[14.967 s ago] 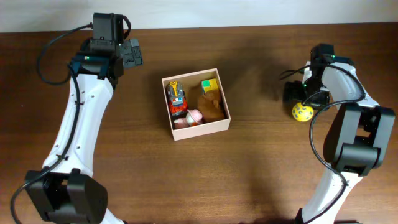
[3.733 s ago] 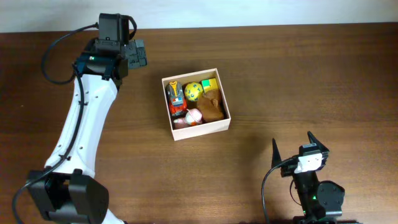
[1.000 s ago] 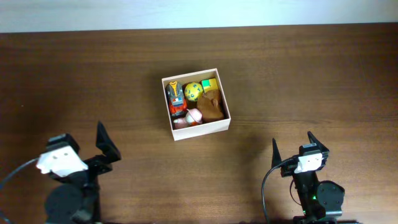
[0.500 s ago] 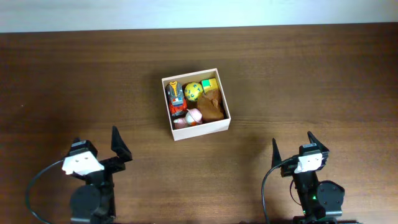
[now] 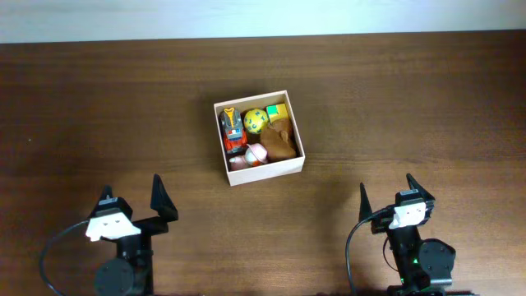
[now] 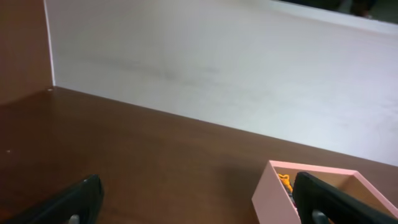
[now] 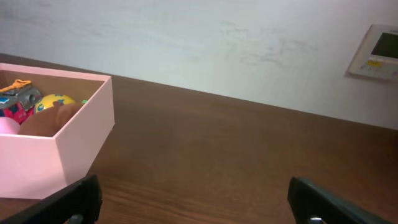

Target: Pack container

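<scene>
The container, a pink-walled square box, sits just behind the middle of the table. It holds a yellow ball, a red and orange truck, a brown plush, a pink toy and a green and yellow block. My left gripper is open and empty at the near left edge, well short of the box. My right gripper is open and empty at the near right edge. The left wrist view shows one corner of the container; the right wrist view shows the container at the left.
Dark wooden tabletop spreads around the box. A pale wall rises behind the table's far edge, with a small white wall panel at the right.
The yellow ball, once at the right gripper, now lies in the container. Both arms have drawn back to the near edge; in the last second the left one slid right and slowed.
</scene>
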Robot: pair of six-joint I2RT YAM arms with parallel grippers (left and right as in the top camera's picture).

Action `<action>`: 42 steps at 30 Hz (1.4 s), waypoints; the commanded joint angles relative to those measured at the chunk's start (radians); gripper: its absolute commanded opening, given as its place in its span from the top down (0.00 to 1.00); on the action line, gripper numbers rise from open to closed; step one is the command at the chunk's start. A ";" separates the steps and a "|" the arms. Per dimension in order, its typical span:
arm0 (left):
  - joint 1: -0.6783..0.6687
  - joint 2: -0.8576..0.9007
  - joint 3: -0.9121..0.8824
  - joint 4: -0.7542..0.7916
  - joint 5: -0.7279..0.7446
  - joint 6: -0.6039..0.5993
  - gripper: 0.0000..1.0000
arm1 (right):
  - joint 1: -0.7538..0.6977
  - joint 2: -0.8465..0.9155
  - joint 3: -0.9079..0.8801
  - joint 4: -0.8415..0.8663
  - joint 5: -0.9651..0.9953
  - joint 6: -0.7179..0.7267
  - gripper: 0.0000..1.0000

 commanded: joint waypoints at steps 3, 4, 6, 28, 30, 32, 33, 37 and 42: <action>0.005 -0.067 -0.079 0.037 0.040 -0.006 0.01 | -0.009 -0.010 -0.005 -0.006 0.002 0.015 0.01; 0.006 -0.078 -0.095 0.052 0.040 -0.006 0.01 | -0.009 -0.010 -0.005 -0.006 0.002 0.015 0.01; 0.009 -0.086 -0.110 0.072 0.040 -0.006 0.01 | -0.009 -0.010 -0.005 -0.006 0.002 0.015 0.01; 0.077 -0.087 -0.223 0.196 0.158 -0.010 0.01 | -0.009 -0.010 -0.005 -0.006 0.002 0.015 0.01; 0.077 -0.087 -0.222 0.198 0.160 -0.010 0.01 | -0.009 -0.010 -0.005 -0.006 0.002 0.015 0.01; 0.077 -0.087 -0.222 0.197 0.160 -0.010 0.01 | -0.009 -0.010 -0.005 -0.006 0.002 0.015 0.01; 0.077 -0.087 -0.222 0.197 0.160 -0.010 0.01 | -0.009 -0.010 -0.005 -0.006 0.002 0.015 0.01; 0.077 -0.087 -0.222 0.185 0.191 -0.008 0.01 | -0.009 -0.010 -0.005 -0.006 0.002 0.015 0.01; 0.104 -0.087 -0.222 0.137 0.235 0.058 0.01 | -0.009 -0.010 -0.005 -0.006 0.002 0.015 0.01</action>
